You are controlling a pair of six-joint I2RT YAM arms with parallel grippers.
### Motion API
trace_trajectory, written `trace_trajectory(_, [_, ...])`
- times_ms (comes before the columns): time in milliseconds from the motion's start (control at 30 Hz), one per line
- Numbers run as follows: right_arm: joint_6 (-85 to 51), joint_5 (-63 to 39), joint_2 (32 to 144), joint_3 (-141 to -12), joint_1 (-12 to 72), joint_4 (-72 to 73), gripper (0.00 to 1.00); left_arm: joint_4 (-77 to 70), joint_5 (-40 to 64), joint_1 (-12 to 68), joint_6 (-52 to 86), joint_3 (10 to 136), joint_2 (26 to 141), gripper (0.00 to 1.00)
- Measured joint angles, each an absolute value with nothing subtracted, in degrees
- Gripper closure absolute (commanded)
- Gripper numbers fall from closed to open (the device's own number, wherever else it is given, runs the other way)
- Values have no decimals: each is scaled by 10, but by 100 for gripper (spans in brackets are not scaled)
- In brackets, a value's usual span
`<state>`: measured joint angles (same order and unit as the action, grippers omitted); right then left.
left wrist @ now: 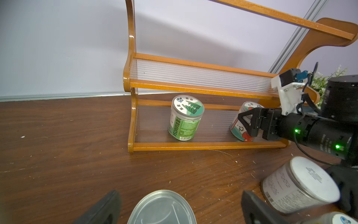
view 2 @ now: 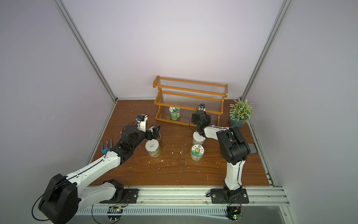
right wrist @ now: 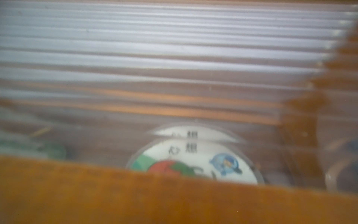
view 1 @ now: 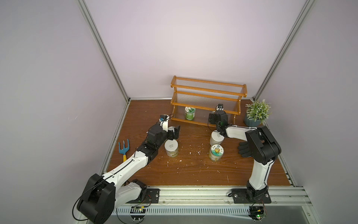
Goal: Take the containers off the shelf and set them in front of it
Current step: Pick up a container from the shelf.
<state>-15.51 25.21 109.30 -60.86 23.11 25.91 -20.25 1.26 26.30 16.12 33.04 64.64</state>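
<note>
Tomato jar [left wrist: 237, 128] stands upright between fingers of right tool [left wrist: 244, 124], grip unclear; left tool [left wrist: 179, 208] gapes wide.

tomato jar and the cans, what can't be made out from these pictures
- Tomato jar: the right wrist view is blurred, and the shelf rail hides its lower half.
- Both top views: the right arm covers nearly all of it.
- Right gripper: the left wrist view shows it at the jar, not whether its jaws press it.
- Watermelon can: cut off by the left wrist view's edge.
</note>
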Motion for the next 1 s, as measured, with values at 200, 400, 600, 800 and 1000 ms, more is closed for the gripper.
trace_trajectory(200, [-154,246,1093,-609,231,260,34,-203,13,263,161,330,646,1])
trace_trajectory(400, [-154,215,1088,-609,230,262,36,-203,12,263,161,330,646,0])
trace_trajectory(600, [-154,173,1071,-608,231,254,37,-203,12,262,161,330,646,0])
trace_trajectory(800, [-155,133,1054,-608,236,250,37,-203,13,262,161,330,646,0])
trace_trajectory(1000, [-159,101,1029,-608,250,231,38,-203,13,262,161,330,646,0])
